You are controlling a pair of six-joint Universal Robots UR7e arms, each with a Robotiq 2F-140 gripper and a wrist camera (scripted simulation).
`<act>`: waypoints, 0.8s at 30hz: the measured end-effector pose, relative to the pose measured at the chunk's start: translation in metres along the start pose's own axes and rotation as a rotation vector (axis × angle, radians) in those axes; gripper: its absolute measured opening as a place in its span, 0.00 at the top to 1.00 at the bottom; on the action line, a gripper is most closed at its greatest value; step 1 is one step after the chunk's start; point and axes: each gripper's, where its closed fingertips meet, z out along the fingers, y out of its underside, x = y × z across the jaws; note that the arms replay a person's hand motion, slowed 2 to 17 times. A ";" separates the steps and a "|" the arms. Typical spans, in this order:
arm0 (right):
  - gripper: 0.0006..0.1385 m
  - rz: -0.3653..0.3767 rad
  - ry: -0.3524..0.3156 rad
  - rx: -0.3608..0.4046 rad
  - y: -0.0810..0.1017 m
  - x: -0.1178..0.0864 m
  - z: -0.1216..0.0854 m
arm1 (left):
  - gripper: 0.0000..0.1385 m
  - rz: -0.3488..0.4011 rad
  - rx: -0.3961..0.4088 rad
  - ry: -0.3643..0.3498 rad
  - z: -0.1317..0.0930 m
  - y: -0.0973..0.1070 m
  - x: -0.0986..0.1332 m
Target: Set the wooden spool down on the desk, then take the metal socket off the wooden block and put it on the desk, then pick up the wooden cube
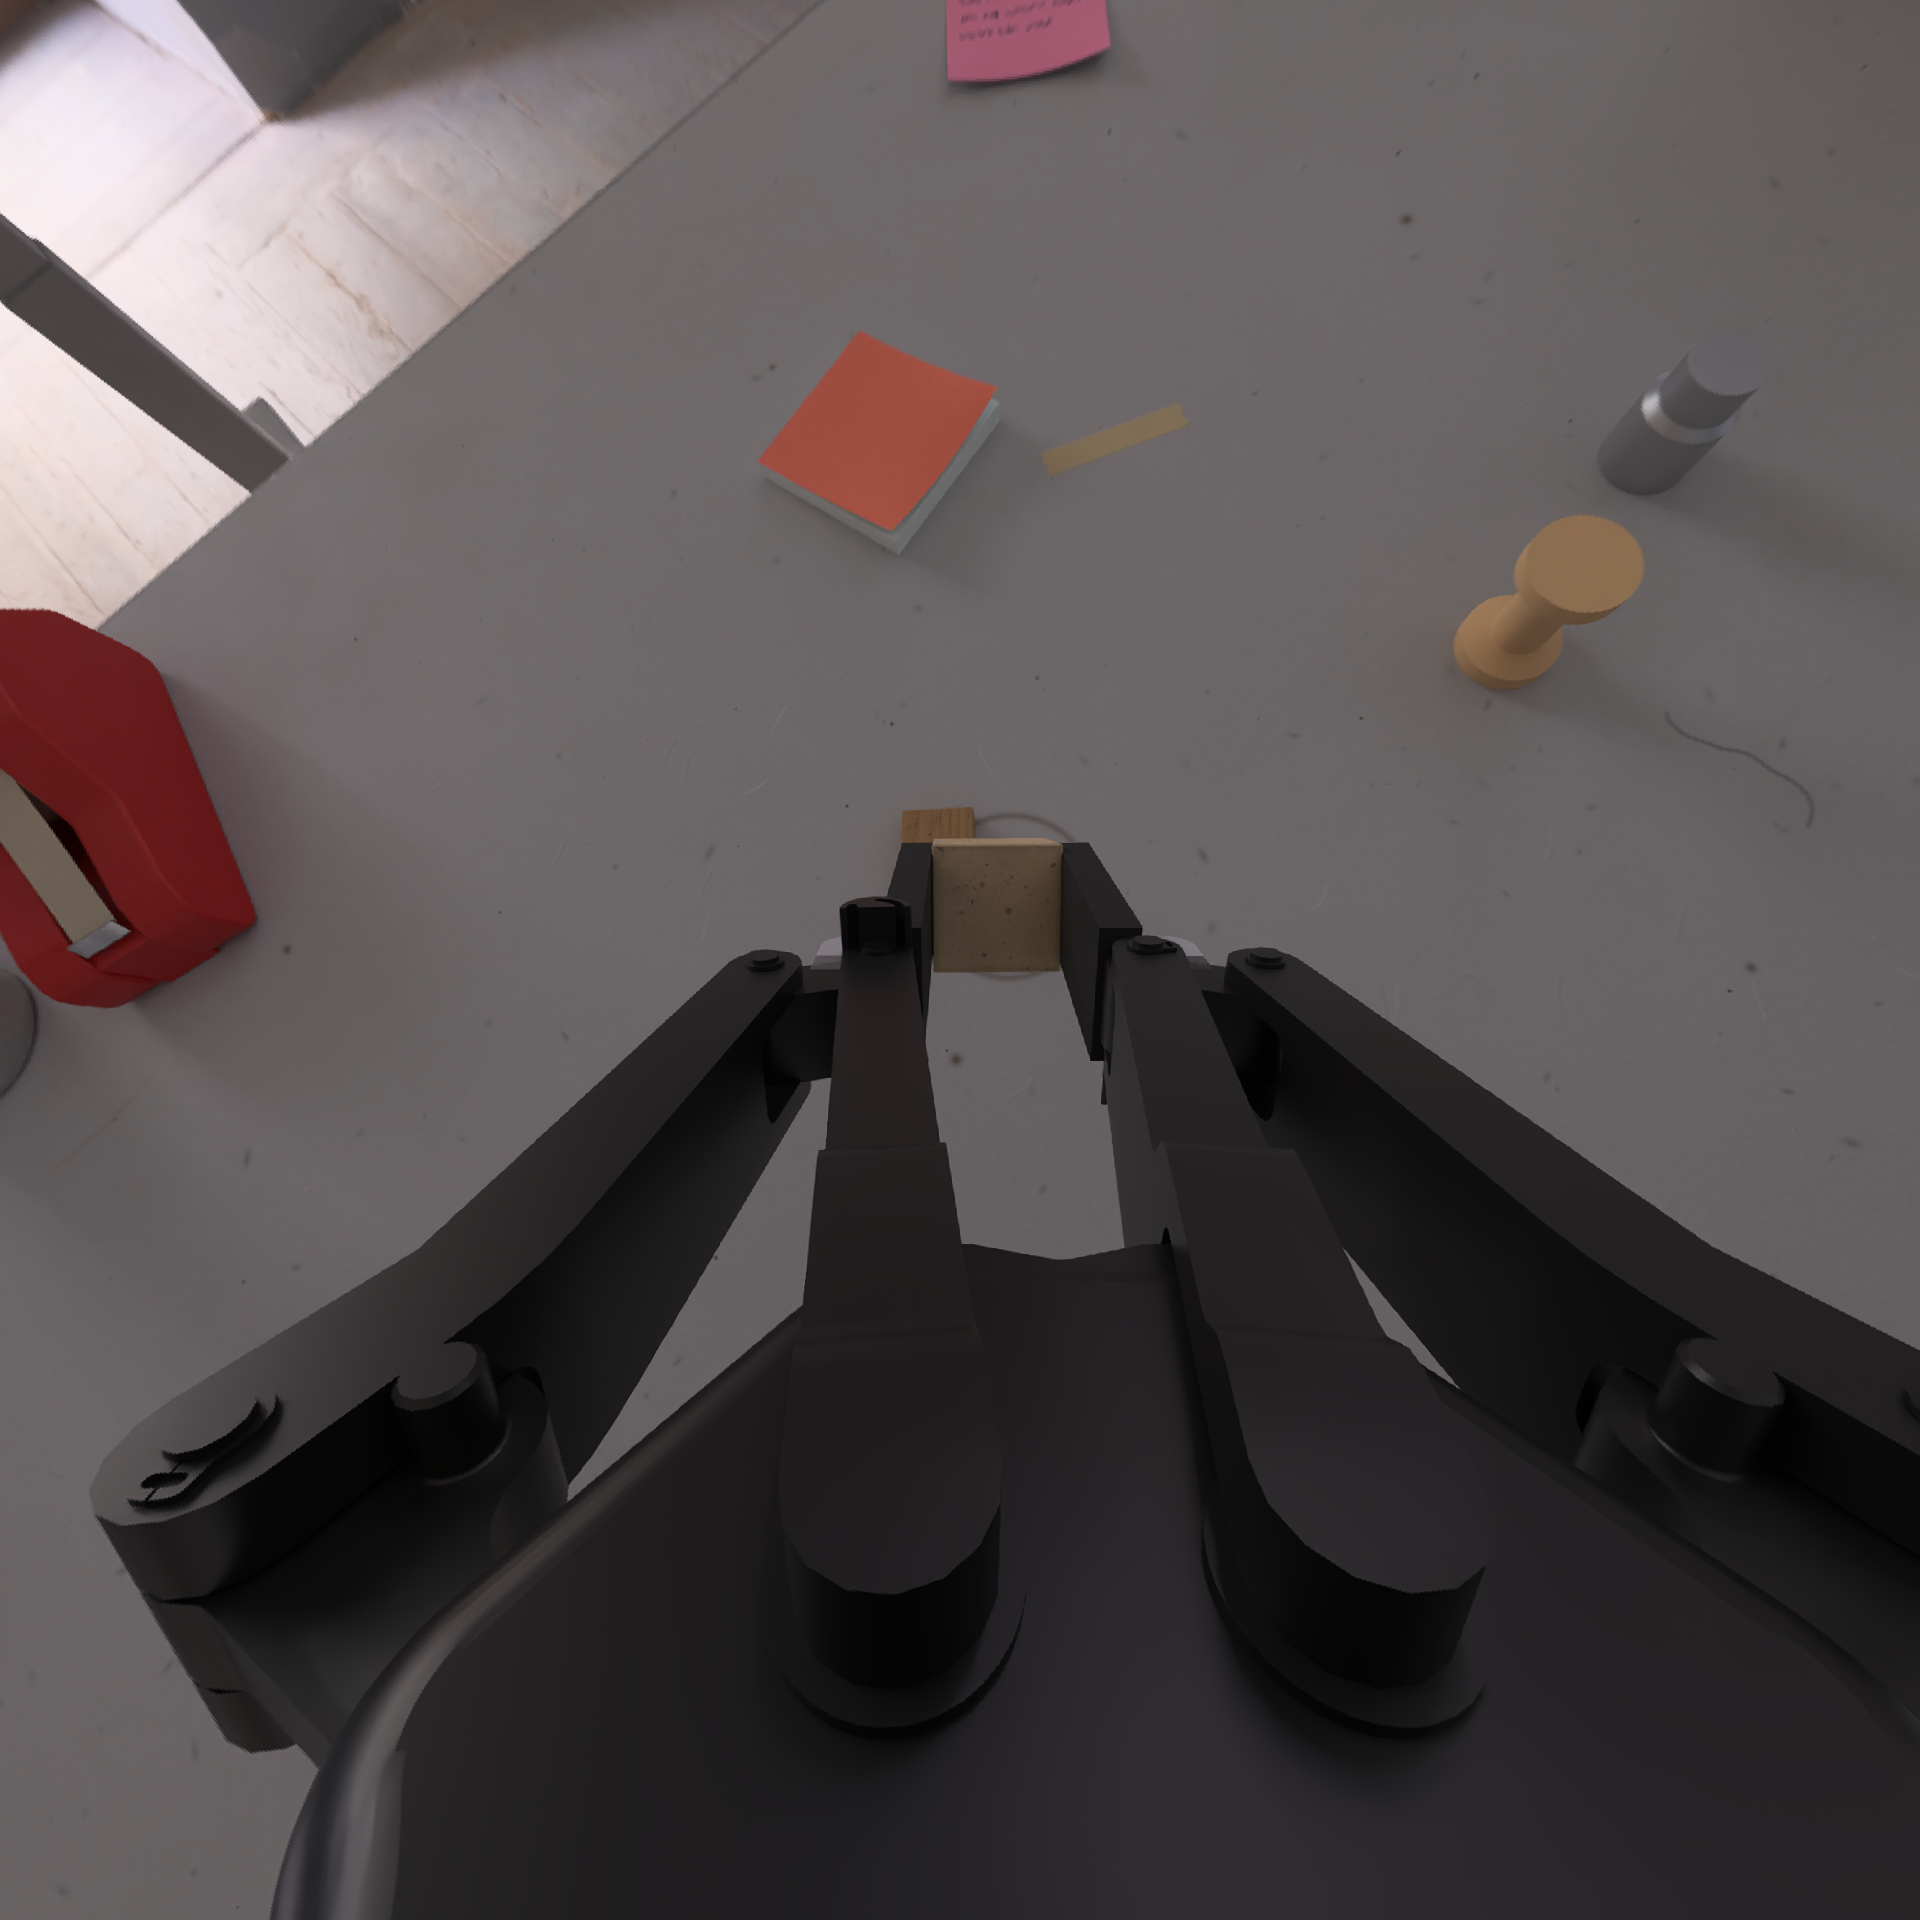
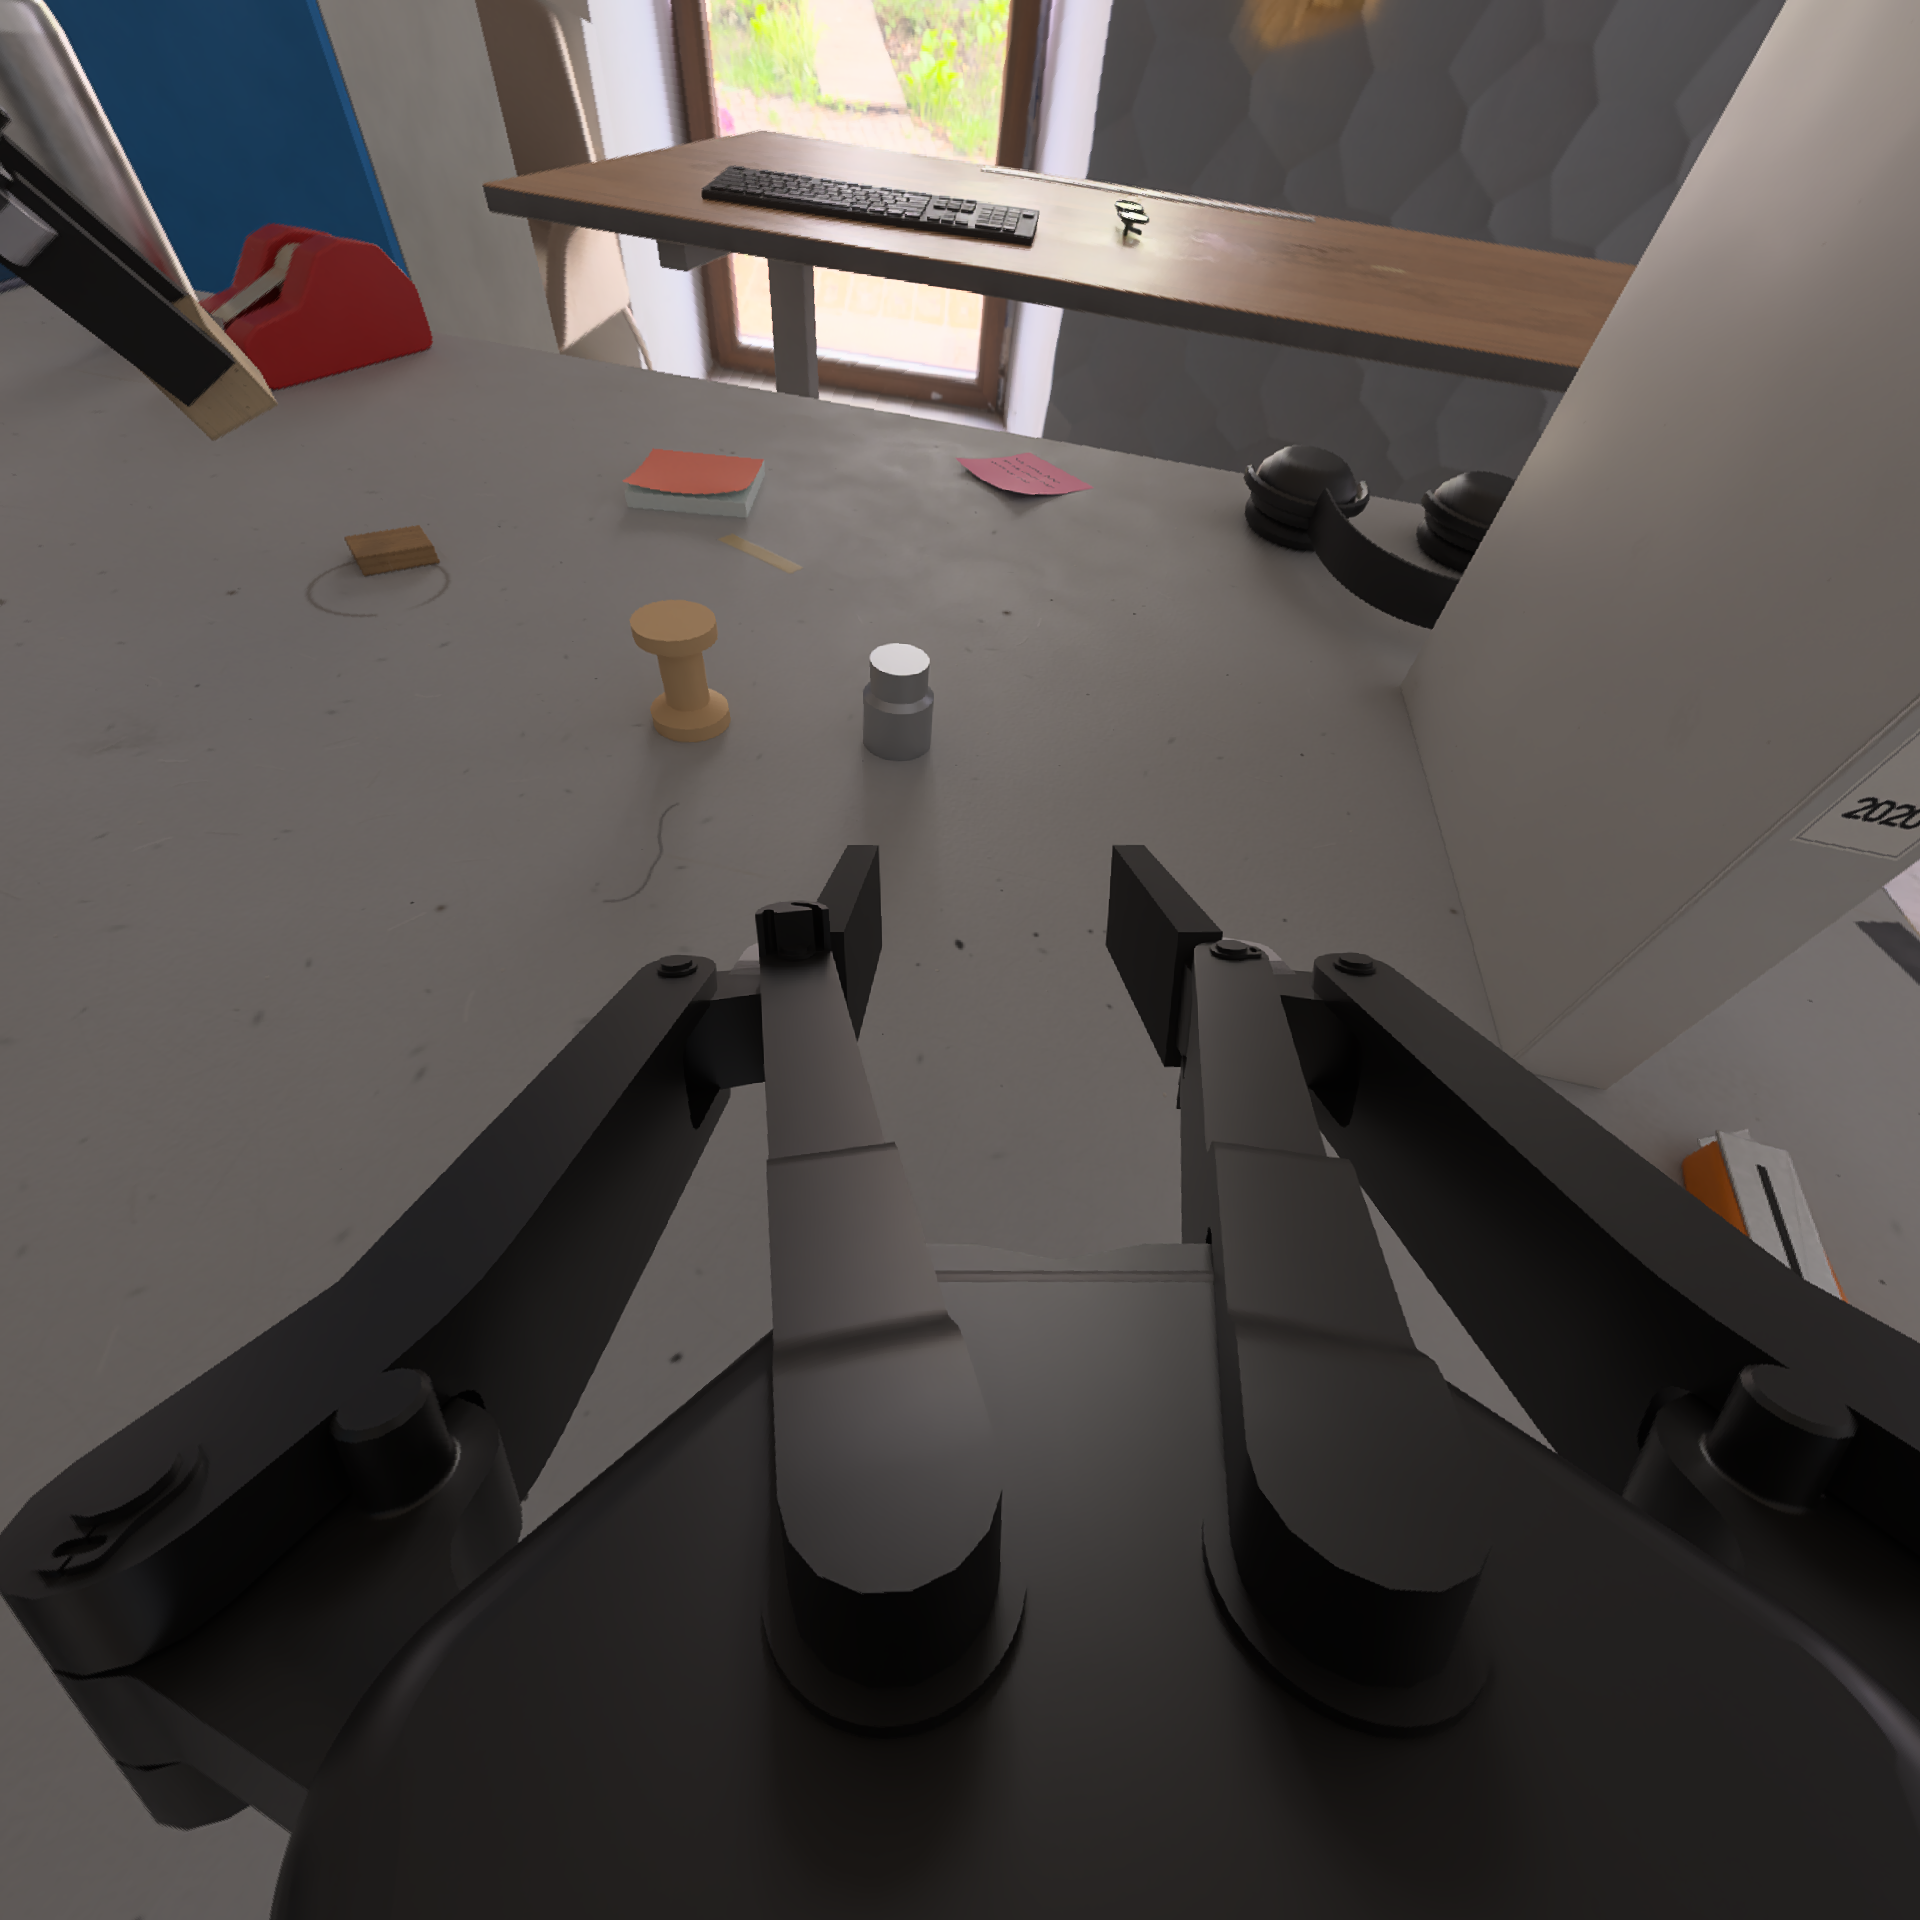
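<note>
Overhead, the left claw grips the wooden cube above the grey tabletop. Wooden block, wooden spool and metal socket stand apart on it. Right claw hangs open, empty. Window beyond.

Pale, speckled wood on the cube, matt and a little rough. Smooth yellowish wood on the spool, no shine. Brushed grey metal on the socket, bright on its flat top. Darker, grained wood on the small block. Matt grey desk, scratched and spotted. Glossy red plastic on the tape dispenser. Matt black fingers. Paper on the orange notepad.
</note>
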 end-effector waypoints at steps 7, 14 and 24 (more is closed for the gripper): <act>0.58 -0.003 -0.002 0.002 -0.001 -0.001 0.000 | 0.77 0.009 0.085 -0.040 -0.019 -0.004 0.007; 0.58 -0.008 -0.004 0.005 -0.001 -0.003 0.000 | 0.77 0.017 0.179 -0.086 -0.039 -0.007 0.017; 0.58 -0.016 -0.006 0.005 -0.001 -0.006 0.001 | 0.77 0.006 0.324 -0.077 -0.063 -0.010 0.044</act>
